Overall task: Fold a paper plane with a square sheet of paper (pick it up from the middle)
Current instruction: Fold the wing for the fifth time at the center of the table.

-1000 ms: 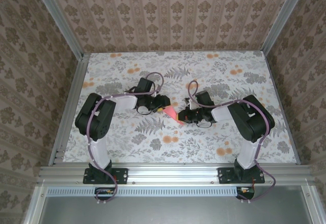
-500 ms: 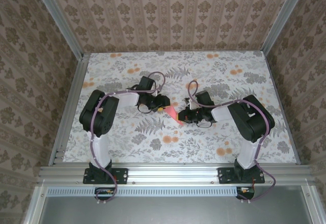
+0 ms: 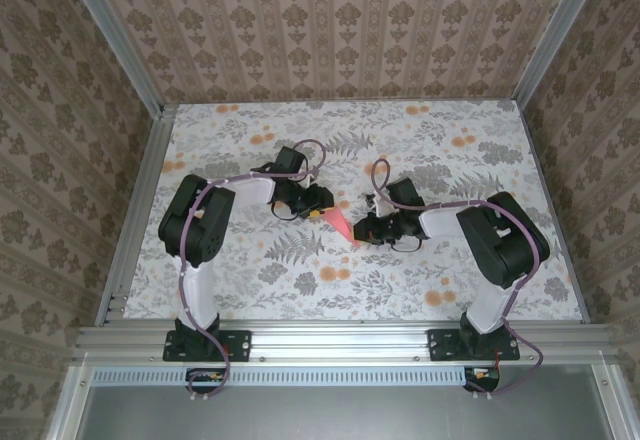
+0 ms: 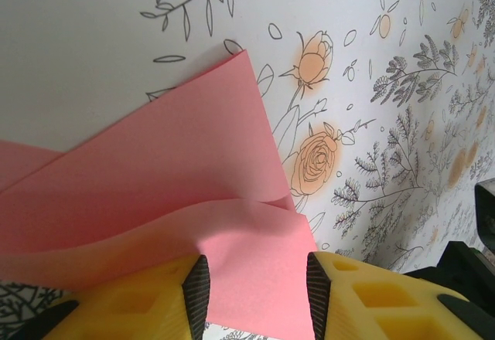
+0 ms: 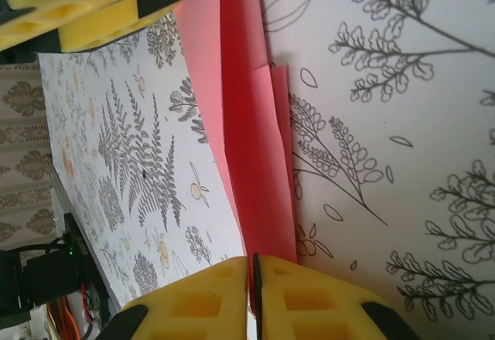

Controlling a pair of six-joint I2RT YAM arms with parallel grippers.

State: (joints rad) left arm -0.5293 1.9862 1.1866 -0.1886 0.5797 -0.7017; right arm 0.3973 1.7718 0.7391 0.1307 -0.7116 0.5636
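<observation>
The salmon-pink sheet of paper (image 3: 341,224) lies folded between the two grippers at the middle of the table. In the left wrist view the paper (image 4: 178,193) spreads out in creased layers, and my left gripper (image 4: 257,297) stands open with a flap lying between its yellow fingers (image 4: 363,297). In the right wrist view the paper (image 5: 247,147) runs as a narrow folded strip into my right gripper (image 5: 253,294), which is shut on its near edge. The left gripper (image 5: 93,4) appears at the strip's far end. From above, the left gripper (image 3: 320,207) and right gripper (image 3: 358,232) flank the paper.
The tablecloth (image 3: 400,280) is white with grey ferns and orange flowers. Aluminium rails (image 3: 130,220) and patterned walls close in the table on three sides. Purple cables loop over both arms.
The left arm has drawn its elbow in and its gripper has barely moved. The right arm's elbow swung outward while its gripper stayed on the paper.
</observation>
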